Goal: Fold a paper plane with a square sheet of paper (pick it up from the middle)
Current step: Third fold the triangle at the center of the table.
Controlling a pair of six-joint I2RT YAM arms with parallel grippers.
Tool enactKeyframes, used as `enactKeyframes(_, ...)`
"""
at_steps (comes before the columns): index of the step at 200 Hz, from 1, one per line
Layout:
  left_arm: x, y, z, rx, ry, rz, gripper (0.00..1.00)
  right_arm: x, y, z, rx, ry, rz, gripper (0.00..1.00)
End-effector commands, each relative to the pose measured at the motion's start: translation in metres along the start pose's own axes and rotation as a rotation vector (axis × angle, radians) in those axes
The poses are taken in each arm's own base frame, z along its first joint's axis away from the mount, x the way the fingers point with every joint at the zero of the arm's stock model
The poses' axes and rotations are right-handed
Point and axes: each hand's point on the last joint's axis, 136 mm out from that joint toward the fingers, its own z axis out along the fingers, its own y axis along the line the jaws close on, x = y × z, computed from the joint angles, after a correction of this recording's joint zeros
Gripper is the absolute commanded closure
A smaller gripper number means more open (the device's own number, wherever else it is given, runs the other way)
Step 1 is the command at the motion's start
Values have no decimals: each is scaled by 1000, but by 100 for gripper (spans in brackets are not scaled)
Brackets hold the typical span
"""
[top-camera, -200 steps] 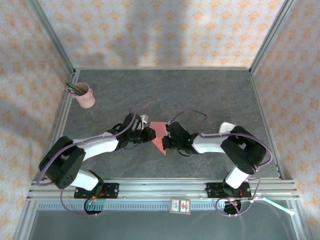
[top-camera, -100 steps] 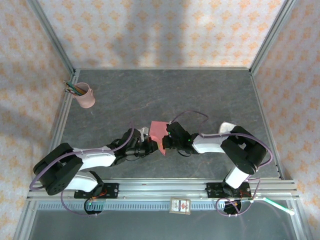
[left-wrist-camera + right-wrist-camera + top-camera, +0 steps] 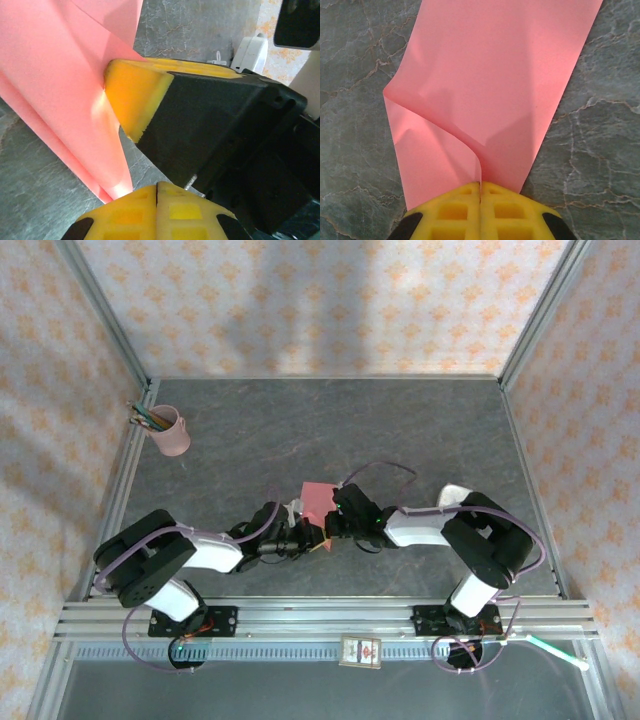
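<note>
The square sheet of paper [image 3: 317,500] is salmon-pink, folded over on itself and lying on the grey table. My right gripper [image 3: 480,184] is shut on its near edge, with both curled layers running into the closed jaws; from above the right gripper [image 3: 331,525] sits just right of the sheet. My left gripper [image 3: 157,184] is shut with its pads pressed together and nothing seen between them. The paper [image 3: 60,95] lies just left of it, its lower tip beside the left fingertip. The right gripper's yellow pad [image 3: 135,95] presses on the sheet there. From above, the left gripper [image 3: 308,537] reaches over the sheet's near part.
A pink pencil cup [image 3: 175,433] stands at the far left of the table. A small white-and-black box [image 3: 361,651] lies on the near rail between the arm bases. Metal frame rails [image 3: 320,612] and patterned walls bound the table.
The sheet has stayed lying on the table, its near end in the right gripper. The left arm has pulled back toward its base, its gripper has shut and now sits over the paper's near part.
</note>
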Motion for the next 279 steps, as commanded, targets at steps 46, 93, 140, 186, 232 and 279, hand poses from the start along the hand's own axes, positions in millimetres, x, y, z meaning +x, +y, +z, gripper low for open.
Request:
enactKeyframes(46,3,-1,9,33,21,-10,100,19,-31,4,114,50,7,97)
enactKeyframes(93,4,8,12,6,27,-20,100,19,-33,4,121,52,2,97)
enactKeyframes(140,10,31,12,-52,36,-42,100,21,-34,4,128,57,-2,97)
enactKeyframes(186,13,35,11,-68,48,-36,100,24,-36,6,134,67,-4,97)
enactKeyframes(232,12,7,6,20,52,-12,100,23,-37,6,142,67,-7,97)
enactKeyframes(279,13,5,9,22,65,-14,100,21,-36,5,144,64,-12,97)
